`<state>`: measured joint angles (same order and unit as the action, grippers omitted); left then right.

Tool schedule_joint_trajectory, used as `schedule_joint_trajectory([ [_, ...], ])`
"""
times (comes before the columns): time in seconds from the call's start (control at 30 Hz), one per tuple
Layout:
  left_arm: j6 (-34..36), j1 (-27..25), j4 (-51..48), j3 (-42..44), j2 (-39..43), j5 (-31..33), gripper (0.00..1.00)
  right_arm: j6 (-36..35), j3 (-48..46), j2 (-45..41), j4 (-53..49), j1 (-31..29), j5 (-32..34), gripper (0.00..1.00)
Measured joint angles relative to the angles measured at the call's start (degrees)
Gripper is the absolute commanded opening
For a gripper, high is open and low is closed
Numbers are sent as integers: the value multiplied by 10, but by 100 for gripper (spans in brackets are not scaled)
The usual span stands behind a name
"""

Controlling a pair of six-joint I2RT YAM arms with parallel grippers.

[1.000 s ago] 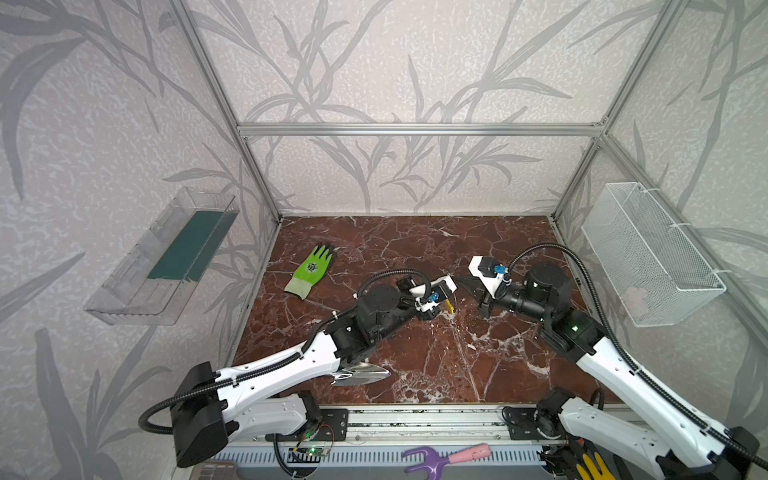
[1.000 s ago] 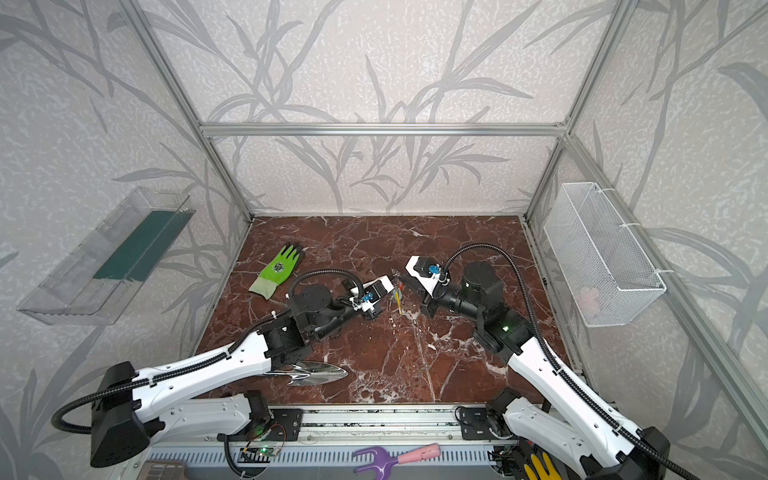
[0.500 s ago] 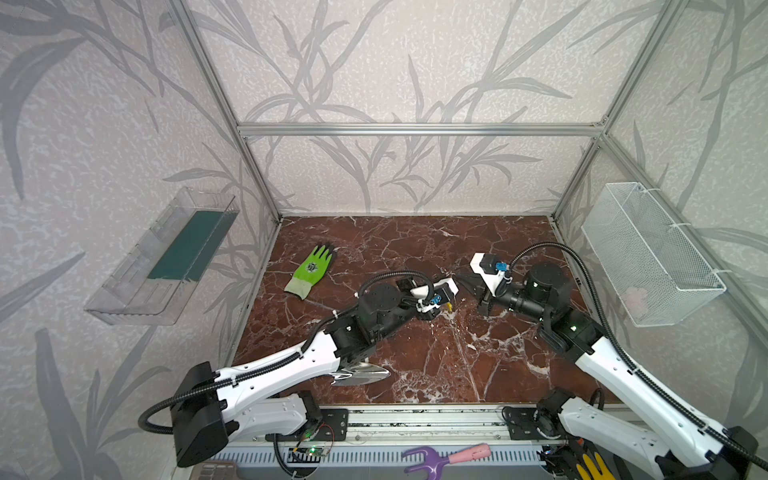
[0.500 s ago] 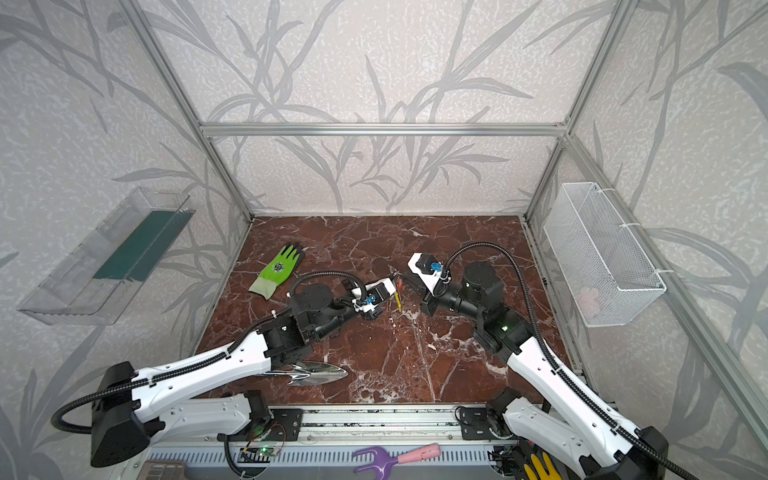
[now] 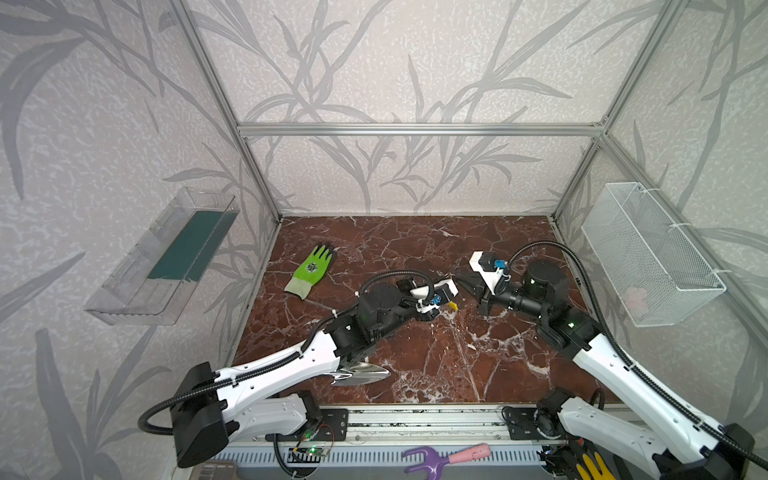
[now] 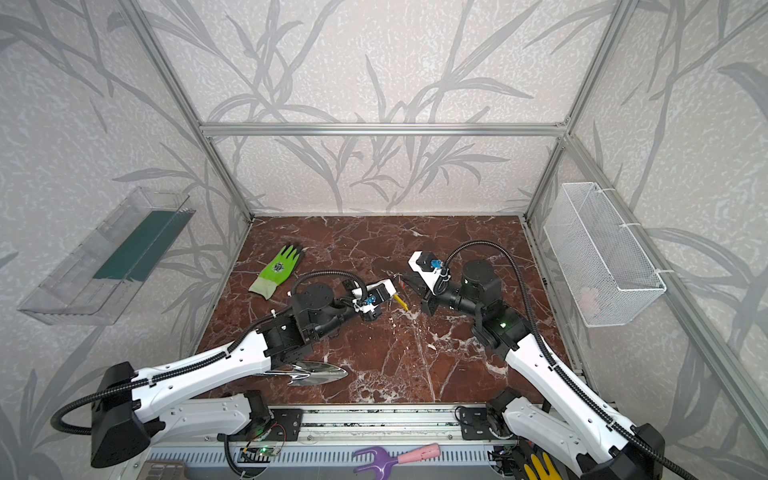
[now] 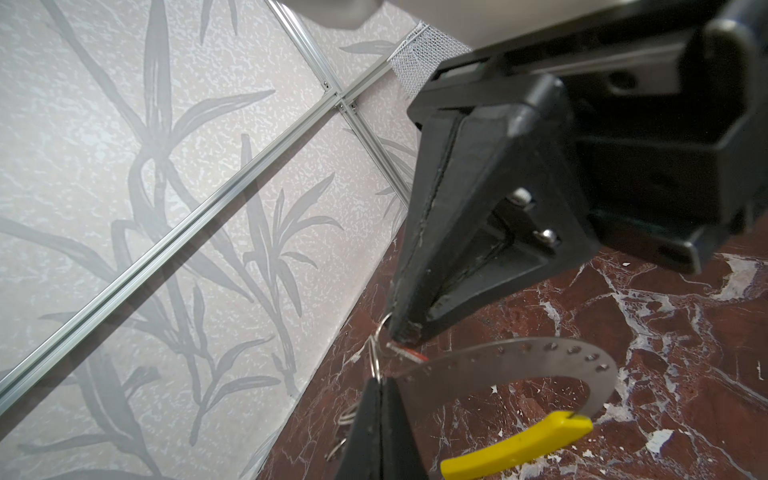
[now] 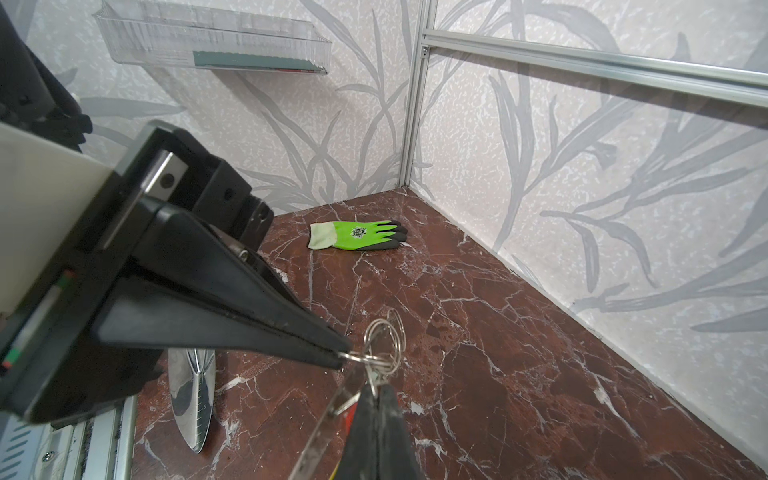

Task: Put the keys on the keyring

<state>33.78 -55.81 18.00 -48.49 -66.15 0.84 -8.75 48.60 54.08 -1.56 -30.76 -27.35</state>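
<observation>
A green work glove (image 5: 312, 270) lies flat on the marble worktop (image 5: 436, 365) and serves as the marker. A steel trowel (image 5: 361, 372) sits frontward of it, half under the left arm. The work itself is to the glove's right, well apart from it and apparently lifted clear of the stone.

There the left end effector (image 7: 380, 386) is fully closed, pinching one end of the keyring (image 7: 519, 353). This probably steadies it in the air, with that end offered as the entry point. From the pinch the grey band arcs away and curls back to its yellow segment (image 7: 519, 444). In both top views little but that yellow piece shows, so the ring's plane looks closer to upright than flat, its long axis hanging frontward. Small split rings (image 8: 384, 340) dangle right at the pinch.

Further right of the glove, the right end effector (image 7: 405, 332) is likewise clamped tight, on what looks like the red-tagged key (image 7: 409, 353). Its tip is just beside the held end of the keyring, seemingly to feed a split ring on. The mint-tagged key I cannot pick out.
</observation>
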Motion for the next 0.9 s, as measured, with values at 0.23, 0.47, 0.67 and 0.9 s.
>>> schedule_joint_trajectory([
  [0.23,-39,23,9,3,11,-71,0,19,0,7,0,27,-48,0],
  [0.47,-76,45,21,4,12,-128,0,28,0,10,-2,46,-66,0],
  [0.67,-97,59,26,5,12,-145,0,24,0,10,-9,46,-75,0],
  [0.9,-110,69,7,4,10,-145,13,11,0,11,-27,46,-75,0],
])
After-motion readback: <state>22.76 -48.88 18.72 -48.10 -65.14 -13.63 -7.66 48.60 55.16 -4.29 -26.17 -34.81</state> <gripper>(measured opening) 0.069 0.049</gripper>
